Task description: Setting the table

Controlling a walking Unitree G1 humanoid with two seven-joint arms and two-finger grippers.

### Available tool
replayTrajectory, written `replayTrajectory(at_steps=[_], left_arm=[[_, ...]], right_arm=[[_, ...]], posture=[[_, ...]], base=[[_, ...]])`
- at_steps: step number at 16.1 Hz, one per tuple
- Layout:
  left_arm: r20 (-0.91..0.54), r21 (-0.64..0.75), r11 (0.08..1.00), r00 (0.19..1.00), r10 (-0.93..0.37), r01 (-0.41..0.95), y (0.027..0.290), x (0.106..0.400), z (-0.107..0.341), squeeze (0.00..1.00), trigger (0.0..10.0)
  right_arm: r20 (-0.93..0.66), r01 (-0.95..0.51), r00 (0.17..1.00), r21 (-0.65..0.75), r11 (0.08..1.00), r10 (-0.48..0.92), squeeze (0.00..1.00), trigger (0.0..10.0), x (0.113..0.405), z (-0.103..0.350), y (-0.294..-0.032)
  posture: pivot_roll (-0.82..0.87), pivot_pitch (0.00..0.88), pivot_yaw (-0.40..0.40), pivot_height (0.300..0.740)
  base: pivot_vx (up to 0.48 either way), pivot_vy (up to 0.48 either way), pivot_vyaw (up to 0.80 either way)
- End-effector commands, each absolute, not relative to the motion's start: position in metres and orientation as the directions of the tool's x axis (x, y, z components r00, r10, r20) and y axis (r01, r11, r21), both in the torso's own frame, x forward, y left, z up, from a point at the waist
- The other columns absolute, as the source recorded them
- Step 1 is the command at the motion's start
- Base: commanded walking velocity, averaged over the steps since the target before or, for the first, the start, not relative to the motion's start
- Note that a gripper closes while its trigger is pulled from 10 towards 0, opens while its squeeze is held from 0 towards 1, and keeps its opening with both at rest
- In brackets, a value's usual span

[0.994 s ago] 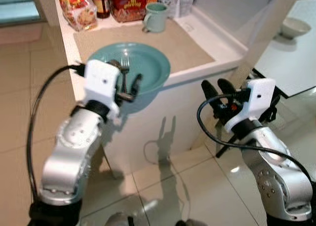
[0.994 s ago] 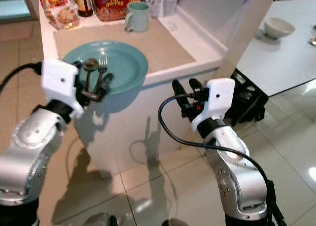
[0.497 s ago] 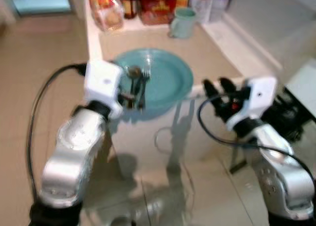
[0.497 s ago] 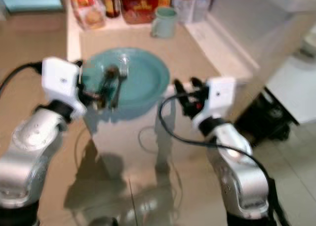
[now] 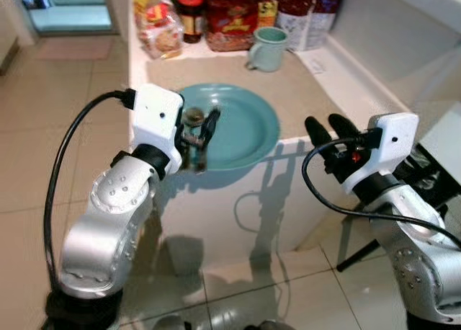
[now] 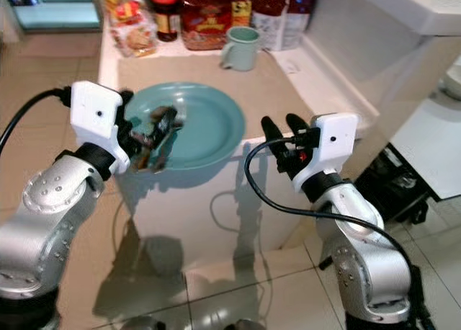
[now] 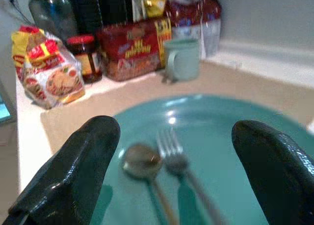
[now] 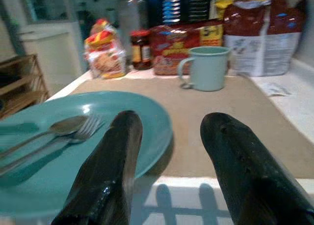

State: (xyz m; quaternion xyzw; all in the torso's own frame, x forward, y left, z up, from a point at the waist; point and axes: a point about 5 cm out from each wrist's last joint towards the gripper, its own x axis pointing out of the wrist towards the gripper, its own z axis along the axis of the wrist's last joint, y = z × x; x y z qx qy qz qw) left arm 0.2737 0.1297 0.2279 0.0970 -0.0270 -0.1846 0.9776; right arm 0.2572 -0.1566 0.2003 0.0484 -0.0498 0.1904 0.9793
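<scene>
Plate: a round teal plate (image 5: 241, 125) lay on a tan mat (image 5: 302, 92) on the white counter (image 5: 360, 81), centre of the head views, its near rim at the counter's front edge.
Cutlery: a spoon (image 7: 142, 161) and a fork (image 7: 171, 154) lay side by side on the plate, heads pointing toward the back of the counter; handles blurred toward the wrist camera.
Left gripper: the left gripper (image 5: 198, 135) sat at the plate's left rim, fingers spread wide either side of the spoon and fork in the left wrist view; whether it touched the plate or cutlery could not be told, and nothing was pinched between the fingers (image 7: 73, 176).
Right gripper: the right gripper (image 5: 328, 132) hung right of centre, in front of the counter's edge and just beside the plate's right rim, its two black fingers parted and holding nothing.
Cup: a pale green cup (image 5: 268, 47) stood on the far end of the mat, handle to the left, well apart from the plate.
Back row: along the top of the frame stood a noodle packet (image 5: 160, 29), a red-lidded jar (image 5: 191, 16), a red box (image 5: 232, 20) and a dark red and white bag (image 8: 262, 36).
Paper: a small paper slip (image 8: 274, 89) lay on the counter right of the cup.
Floor: beige tiles (image 5: 43, 150) surrounded the counter.
</scene>
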Motion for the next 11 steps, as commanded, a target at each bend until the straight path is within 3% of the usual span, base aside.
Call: replayTrajectory(at_steps=[1, 3, 11], left_arm=[[-0.048, 0.193, 0.879, 0.899, -0.436, 0.437, 0.122, 0.274, 0.229, 0.0, 10.0], [-0.14, 0.159, 0.853, 0.866, -0.48, 0.498, 0.116, 0.284, 0.231, 0.0, 10.0], [-0.395, 0.094, 0.858, 0.81, -0.434, 0.506, 0.112, 0.32, 0.229, 0.0, 10.0]], right_arm=[[0.101, -0.405, 0.913, 0.086, 0.91, 0.396, 0.0, 10.0, 0.256, 0.204, -0.16], [0.035, -0.467, 0.884, 0.093, 0.879, 0.466, 0.0, 10.0, 0.254, 0.204, -0.162], [-0.166, -0.59, 0.781, 0.121, 0.798, 0.603, 0.0, 10.0, 0.237, 0.202, -0.17]], posture=[[0.06, 0.077, -0.082, 0.74], [0.06, 0.074, -0.084, 0.74], [0.04, 0.068, -0.074, 0.74]], base=[[0.0, 0.0, 0.0], [0.0, 0.0, 0.0], [0.0, 0.0, 0.0]])
